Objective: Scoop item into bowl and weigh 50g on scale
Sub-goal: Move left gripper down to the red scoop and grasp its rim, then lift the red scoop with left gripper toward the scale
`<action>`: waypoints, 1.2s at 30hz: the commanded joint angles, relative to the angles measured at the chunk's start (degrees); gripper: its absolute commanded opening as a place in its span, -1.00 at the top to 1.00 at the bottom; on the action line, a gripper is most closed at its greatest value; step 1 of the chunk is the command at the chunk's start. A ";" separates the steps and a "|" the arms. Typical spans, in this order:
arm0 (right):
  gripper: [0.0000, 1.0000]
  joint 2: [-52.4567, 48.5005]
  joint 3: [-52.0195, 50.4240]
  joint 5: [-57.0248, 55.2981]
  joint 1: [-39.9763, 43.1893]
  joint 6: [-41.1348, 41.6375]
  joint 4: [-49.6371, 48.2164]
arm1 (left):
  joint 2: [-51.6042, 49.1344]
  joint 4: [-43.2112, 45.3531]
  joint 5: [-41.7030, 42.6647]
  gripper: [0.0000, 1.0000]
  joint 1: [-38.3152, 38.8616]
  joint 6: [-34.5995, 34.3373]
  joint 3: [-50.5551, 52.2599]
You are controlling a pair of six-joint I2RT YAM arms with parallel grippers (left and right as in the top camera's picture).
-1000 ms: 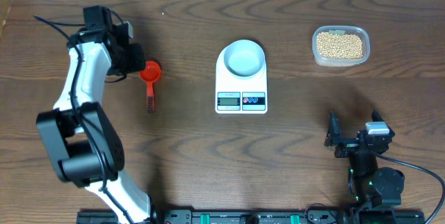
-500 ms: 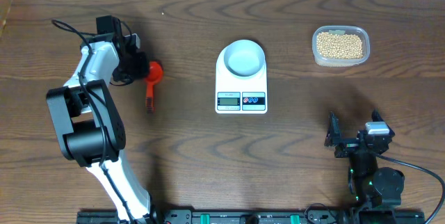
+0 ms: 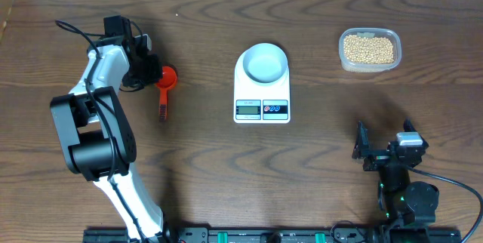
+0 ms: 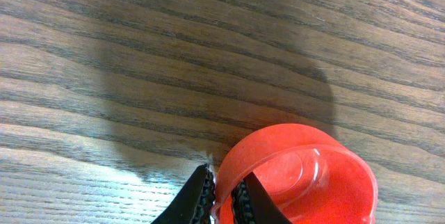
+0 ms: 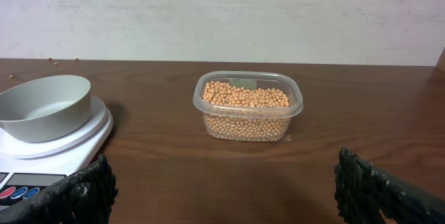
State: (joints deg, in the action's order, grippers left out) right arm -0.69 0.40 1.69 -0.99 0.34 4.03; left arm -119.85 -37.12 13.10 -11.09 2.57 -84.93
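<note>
The tan beans (image 3: 368, 48) fill a clear plastic tub (image 3: 370, 65) at the back right, also in the right wrist view (image 5: 248, 97). The white bowl (image 3: 265, 64) stands empty on the white scale (image 3: 262, 109); both show in the right wrist view, bowl (image 5: 43, 107) on scale (image 5: 49, 156). My left gripper (image 3: 148, 73) is shut on the rim of a red scoop (image 3: 164, 78), whose handle points toward the front. In the left wrist view the fingers (image 4: 224, 195) pinch the scoop's wall (image 4: 306, 175). My right gripper (image 3: 385, 154) is open and empty at the front right.
A white wall (image 5: 222, 15) rises behind the table's far edge. Bare wooden tabletop (image 3: 204, 160) lies between the scoop, the scale and the right arm.
The left arm lowered onto the scoop between one second and half a second ago, and its gripper closed on the scoop's rim. Since then nothing has moved.
</note>
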 commanded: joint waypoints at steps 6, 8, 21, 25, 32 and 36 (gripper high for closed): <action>-0.98 0.37 -0.09 -0.07 -0.22 -0.63 0.24 | -0.72 0.00 -0.74 0.70 -0.09 -1.36 2.01; -0.99 0.37 -0.09 -0.07 -0.22 -0.63 0.24 | -0.72 0.44 -0.74 0.70 -0.09 -1.36 2.62; -0.99 0.37 -0.09 -0.07 -0.22 -0.63 0.24 | 0.09 2.05 -0.46 0.85 -0.26 -8.79 3.45; -0.99 0.37 -0.09 -0.07 -0.22 -0.63 0.24 | 4.33 2.27 5.40 0.86 -0.24 -14.53 1.97; -0.98 0.37 -0.09 -0.07 -0.22 -0.63 0.24 | 17.59 5.92 10.49 0.85 -0.20 -36.22 1.53; -0.99 0.37 -0.09 -0.07 -0.22 -0.63 0.24 | 23.87 5.90 10.51 0.86 -0.07 -50.12 1.53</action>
State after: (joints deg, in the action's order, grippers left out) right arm -0.69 0.40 1.69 -0.99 0.34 4.03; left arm -99.24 -31.03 21.98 -11.09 -32.40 -82.35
